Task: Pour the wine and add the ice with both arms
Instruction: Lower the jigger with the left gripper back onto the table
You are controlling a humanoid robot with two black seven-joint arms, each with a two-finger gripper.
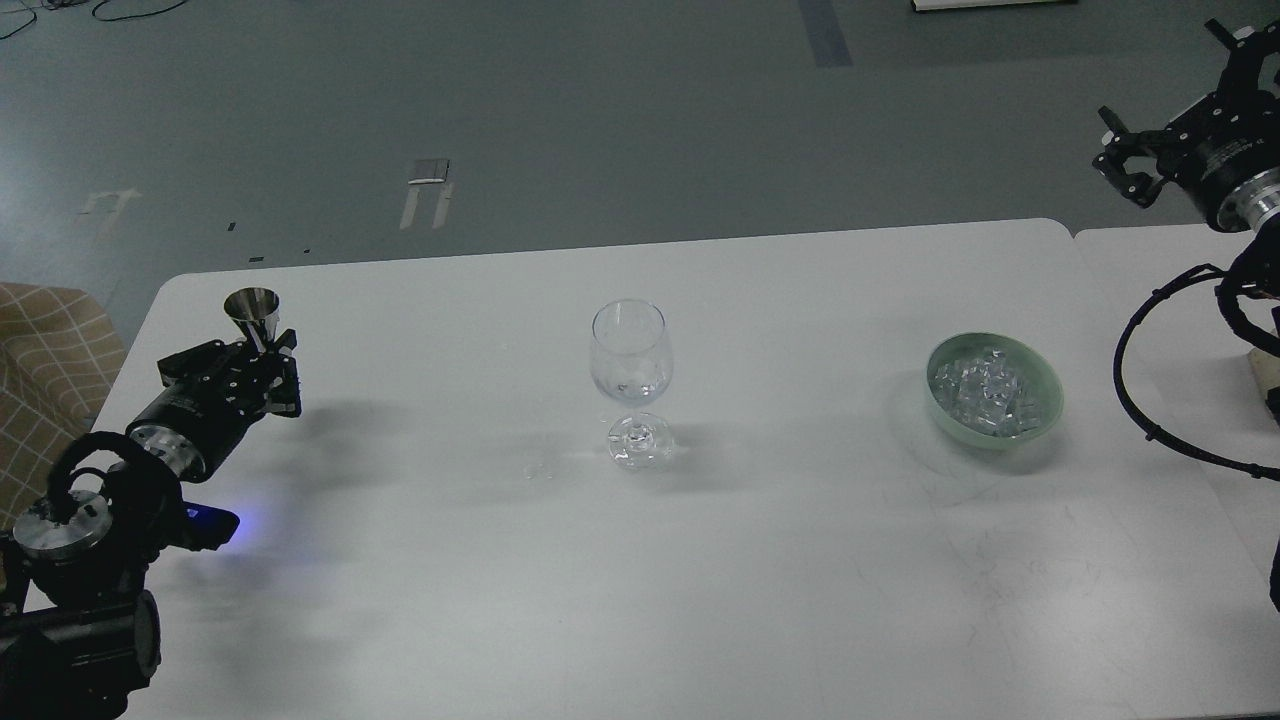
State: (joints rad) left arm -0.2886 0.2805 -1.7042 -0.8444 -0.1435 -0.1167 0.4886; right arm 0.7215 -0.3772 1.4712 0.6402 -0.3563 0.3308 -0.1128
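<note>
A clear stemmed wine glass stands upright at the middle of the white table. A pale green bowl to its right holds several ice cubes. My left gripper is at the table's left side, shut on the lower part of a small steel cone-shaped measuring cup, held upright well left of the glass. My right gripper hangs high at the far right, beyond the table's back edge, with its fingers spread and nothing between them.
A faint clear speck lies on the table left of the glass foot. A second table adjoins on the right. A checked fabric seat sits off the left edge. My right arm's black cable loops over the right table.
</note>
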